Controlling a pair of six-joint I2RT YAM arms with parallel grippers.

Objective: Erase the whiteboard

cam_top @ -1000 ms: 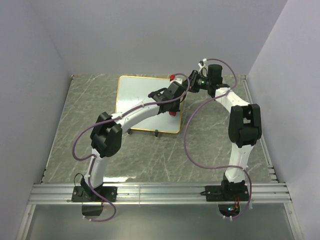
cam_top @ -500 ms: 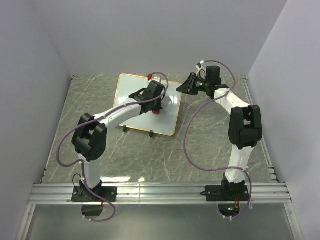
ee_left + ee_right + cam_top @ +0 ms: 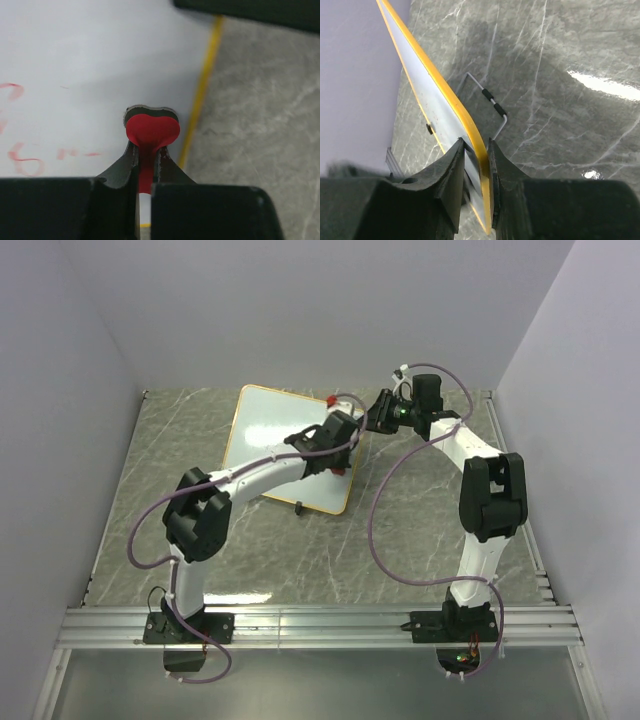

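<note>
Plainly, one whiteboard (image 3: 275,445) is in play. It sits toward the far edge of the tabletop (image 3: 430,530), a little left of middle, with its right side turned slightly toward the near right corner. The right claw (image 3: 476,160) is closed across the board's yellow rim at its far right corner, one finger on each face. The board looks tipped up there, though I cannot tell how far it is off the tabletop. The left claw (image 3: 146,152) is clamped on the single red eraser (image 3: 151,130). The eraser's rounded end presses on the white face just inside the right rim.

Judging by its thin edge, the board is probably light and stiff, with a glossy face that gives a finger little purchase. It would likely skate on the smooth stone under a sideways wipe. So the rim is the place to hold it, at a corner clear of the writing, as the right claw does now. A gentle grip should do, since a thin panel could flex or slip out if levered.

By count:
- Two arms, each with one claw.
- One board and one eraser.
- One wire stand (image 3: 492,102) showing under the board.
- One black clip (image 3: 297,507) visible on the near edge. Any second clip is hidden by the left arm.
- A few red marker strokes (image 3: 22,161) left to wipe, at the left of the left wrist view.
</note>
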